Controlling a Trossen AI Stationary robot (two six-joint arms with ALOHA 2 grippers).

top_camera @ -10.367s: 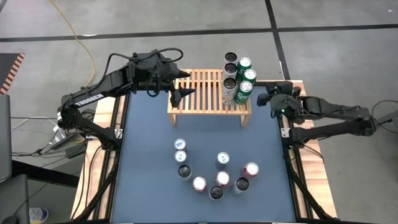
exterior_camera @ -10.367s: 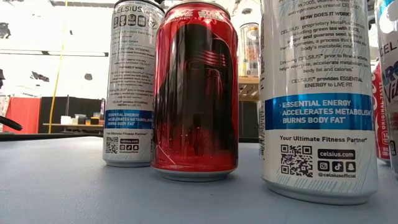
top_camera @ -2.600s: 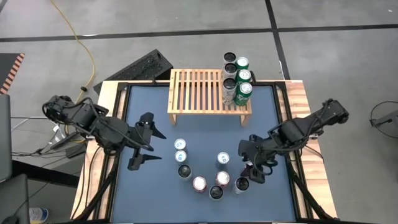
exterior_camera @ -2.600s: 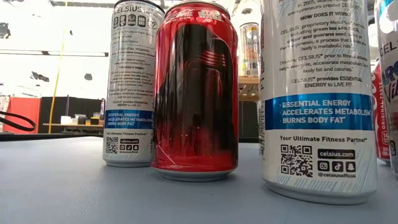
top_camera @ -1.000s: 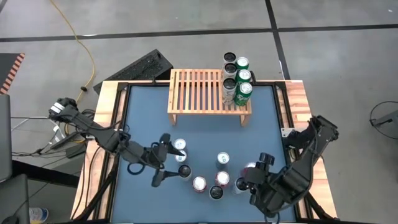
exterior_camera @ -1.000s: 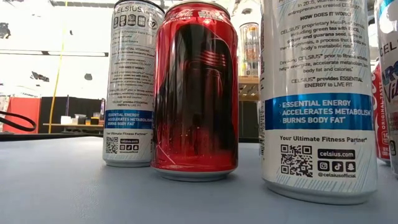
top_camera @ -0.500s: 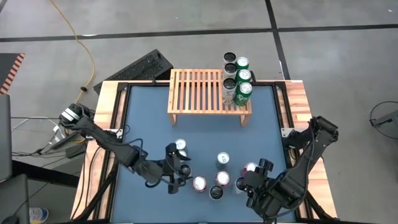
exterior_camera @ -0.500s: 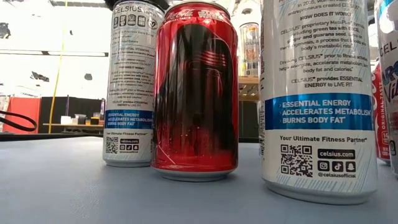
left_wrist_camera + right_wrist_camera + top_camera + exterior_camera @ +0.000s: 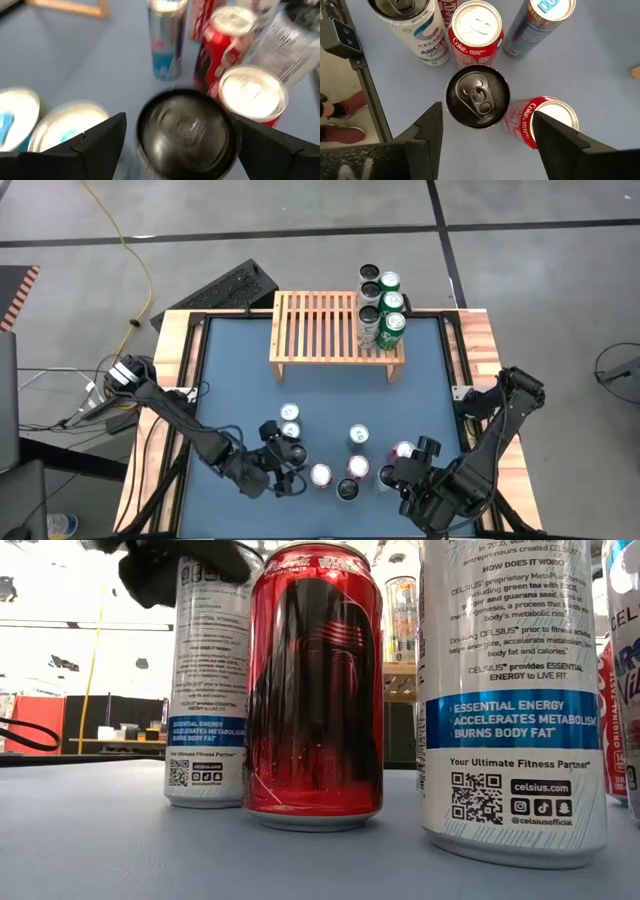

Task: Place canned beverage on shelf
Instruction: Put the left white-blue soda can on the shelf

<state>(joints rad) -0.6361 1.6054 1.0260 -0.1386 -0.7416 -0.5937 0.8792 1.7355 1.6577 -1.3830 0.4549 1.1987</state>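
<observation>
- Hanging open, the left gripper (image 9: 175,145) has one finger on each side of the tall black-topped can (image 9: 297,453).
- Why?
- To grab it, I think. The right gripper (image 9: 485,135) is open above another black-topped can (image 9: 477,96).
- And the light wooden slatted shelf (image 9: 315,325)?
- Far back, with cans on one end.

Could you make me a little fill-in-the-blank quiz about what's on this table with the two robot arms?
1. The shelf holds ____ cans, all at one end.
2. The left gripper is open around a can with a ____ top.
3. The right gripper is open above a black-topped can; the nearest red cans read ____.

Missing words: six; black; Coke
</observation>
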